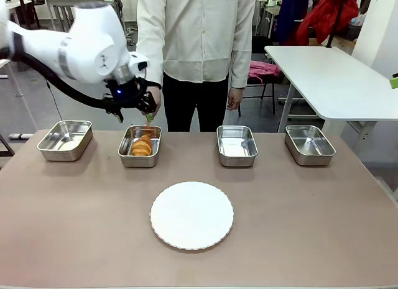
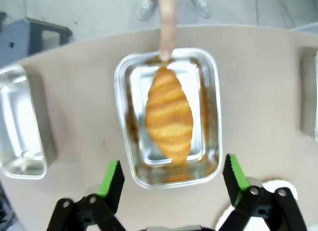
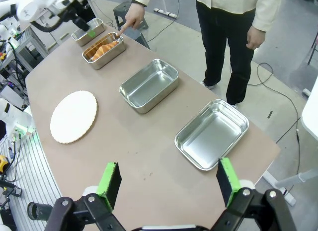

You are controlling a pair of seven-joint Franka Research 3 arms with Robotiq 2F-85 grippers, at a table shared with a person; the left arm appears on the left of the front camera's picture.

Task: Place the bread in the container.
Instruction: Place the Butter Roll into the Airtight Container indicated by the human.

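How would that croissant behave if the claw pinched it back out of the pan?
The croissant looks puffy and ridged, so probably light and crushable. Its tapered ends might flake. Lying lengthwise in the container, it seems unlikely to roll.

Bright, even overhead room light falls across the table, leaving only soft, short shadows beside each steel pan and under the white plate. Glare streaks the polished floor of the container in the left wrist view, where the bread and the person's finger look slightly soft and the table edge bows with wide-angle distortion. The right wrist view is sharper, though its table edges curve too.
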